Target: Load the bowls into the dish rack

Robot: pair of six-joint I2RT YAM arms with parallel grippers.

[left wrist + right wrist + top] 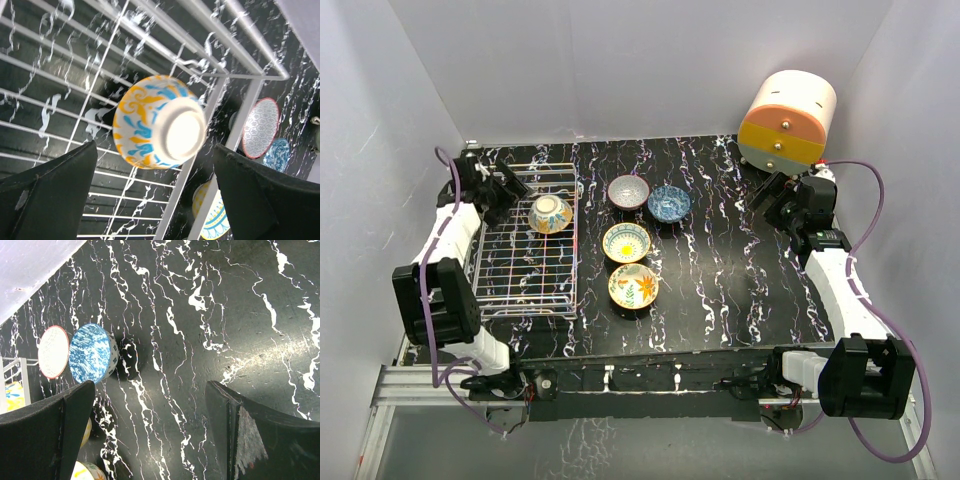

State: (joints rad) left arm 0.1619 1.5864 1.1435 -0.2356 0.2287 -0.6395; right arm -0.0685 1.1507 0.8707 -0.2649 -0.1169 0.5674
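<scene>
Jaws wide apart on the left gripper point(155, 150), nothing between them, hovering over the orange-and-blue bowl point(159, 122) that lies tipped, foot up, at the far end of the dish rack point(520, 272), so one looks loaded. Right gripper point(150, 390) gapes empty too, near the blue bowl point(91, 359), likely the next pick; grey bowl point(628, 191), yellow-rimmed bowl point(626, 242) and floral bowl point(633, 286) wait on the table point(740, 290) beside the rack

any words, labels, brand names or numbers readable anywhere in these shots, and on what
No text can be read in any view.
Bowls: painted patterns only, no words or numbers.
Cream-orange-yellow drum: a few small dark dots on its face, no lettering.
Dish rack and table: no label or mark visible.
</scene>
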